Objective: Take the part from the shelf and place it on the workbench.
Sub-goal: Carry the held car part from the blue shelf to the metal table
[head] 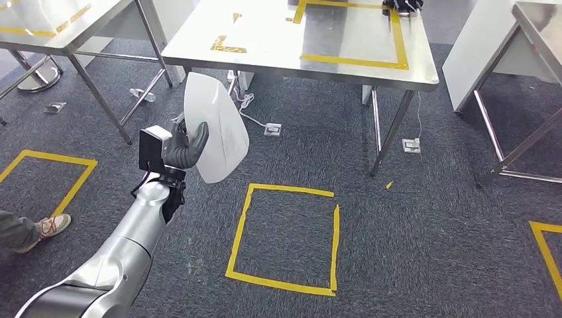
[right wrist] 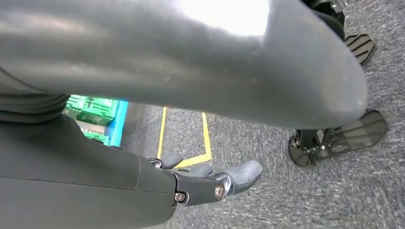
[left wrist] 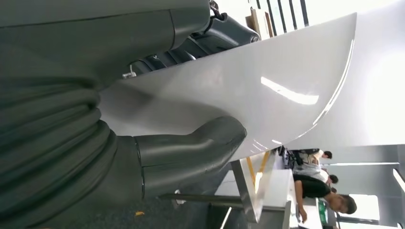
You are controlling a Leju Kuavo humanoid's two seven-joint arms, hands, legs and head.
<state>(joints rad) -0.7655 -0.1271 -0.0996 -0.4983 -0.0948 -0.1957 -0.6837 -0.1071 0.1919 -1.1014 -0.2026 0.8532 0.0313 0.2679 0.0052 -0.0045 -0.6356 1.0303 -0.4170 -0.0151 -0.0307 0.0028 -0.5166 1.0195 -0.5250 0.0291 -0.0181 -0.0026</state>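
A white curved shell part [head: 215,129] is held up in front of me by my left hand [head: 185,147], its thumb lying across the part's face. Up close in the left wrist view, the thumb [left wrist: 191,150] presses on the glossy white part [left wrist: 248,95] while the darker fingers [left wrist: 210,36] sit behind it. The steel workbench [head: 278,40] with yellow tape markings stands ahead, beyond the part. My right hand [right wrist: 210,183] hangs over the grey carpet with its fingers apart and nothing in them.
A second steel table [head: 59,26] stands at the far left and another table [head: 530,79] at the right. A yellow tape square [head: 285,235] marks the carpet in front of me. Floor sockets and a cable [head: 265,126] lie under the workbench. A person's shoe [head: 50,226] is at the left edge.
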